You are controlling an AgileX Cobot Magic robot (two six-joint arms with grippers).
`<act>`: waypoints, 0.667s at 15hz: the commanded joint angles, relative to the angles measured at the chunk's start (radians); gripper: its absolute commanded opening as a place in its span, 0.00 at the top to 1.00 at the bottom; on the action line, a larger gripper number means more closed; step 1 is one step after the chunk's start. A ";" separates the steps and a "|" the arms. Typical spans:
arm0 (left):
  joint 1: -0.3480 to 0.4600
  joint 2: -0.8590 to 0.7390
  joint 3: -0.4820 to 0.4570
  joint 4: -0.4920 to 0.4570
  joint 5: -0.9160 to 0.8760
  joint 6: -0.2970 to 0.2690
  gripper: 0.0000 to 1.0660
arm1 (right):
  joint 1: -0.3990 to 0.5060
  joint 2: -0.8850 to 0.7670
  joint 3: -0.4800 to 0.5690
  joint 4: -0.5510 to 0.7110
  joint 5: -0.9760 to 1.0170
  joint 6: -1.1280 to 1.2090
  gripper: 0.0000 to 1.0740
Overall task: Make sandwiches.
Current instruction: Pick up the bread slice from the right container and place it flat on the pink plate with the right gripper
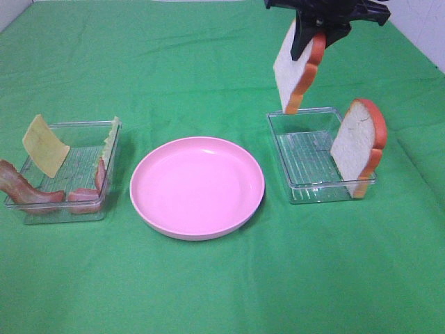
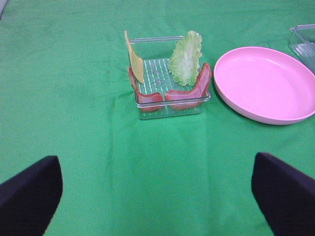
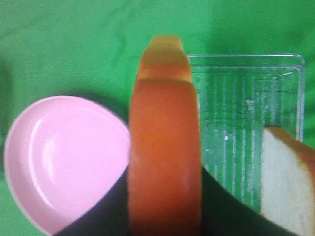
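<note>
Sandwich bread slices (image 1: 299, 69), two: one clamped aloft in right gripper (image 1: 316, 33), other (image 1: 358, 142) leaning in right tray (image 1: 306, 193). Left tray (image 1: 69, 126): one cheese square (image 1: 43, 146), one lettuce leaf (image 1: 111, 136), two bacon strips (image 1: 24, 188). One pink plate (image 1: 198, 188). Left gripper (image 2: 157, 196) wide.

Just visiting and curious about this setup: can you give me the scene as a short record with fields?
Right claw: shut on a bread slice, held up near the right tray
Left claw: open, holding nothing
Right tray: second bread slice leaning upright
Left tray: cheese, lettuce, bacon strips
Pink plate: between the trays, empty
</note>
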 commanded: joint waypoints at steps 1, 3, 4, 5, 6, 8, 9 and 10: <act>-0.005 -0.017 0.004 -0.005 -0.004 -0.003 0.08 | 0.000 -0.051 0.013 0.144 0.107 -0.046 1.00; -0.005 -0.017 0.004 -0.005 -0.004 -0.003 0.08 | 0.000 -0.118 0.165 0.341 0.011 -0.127 1.00; -0.005 -0.017 0.004 -0.005 -0.004 -0.003 0.08 | 0.000 -0.132 0.201 0.379 -0.019 -0.138 1.00; -0.005 -0.017 0.004 -0.005 -0.004 -0.003 0.08 | 0.000 -0.155 0.285 0.439 -0.082 -0.174 1.00; -0.005 -0.017 0.004 -0.005 -0.004 -0.003 0.08 | 0.000 -0.181 0.381 0.526 -0.144 -0.227 1.00; -0.005 -0.017 0.004 -0.005 -0.004 -0.003 0.08 | 0.000 -0.202 0.544 0.758 -0.233 -0.371 1.00; -0.005 -0.017 0.004 -0.004 -0.004 -0.003 0.08 | 0.000 -0.202 0.606 0.866 -0.274 -0.446 1.00; -0.005 -0.017 0.004 -0.004 -0.004 -0.003 0.08 | 0.000 -0.202 0.638 0.912 -0.295 -0.484 1.00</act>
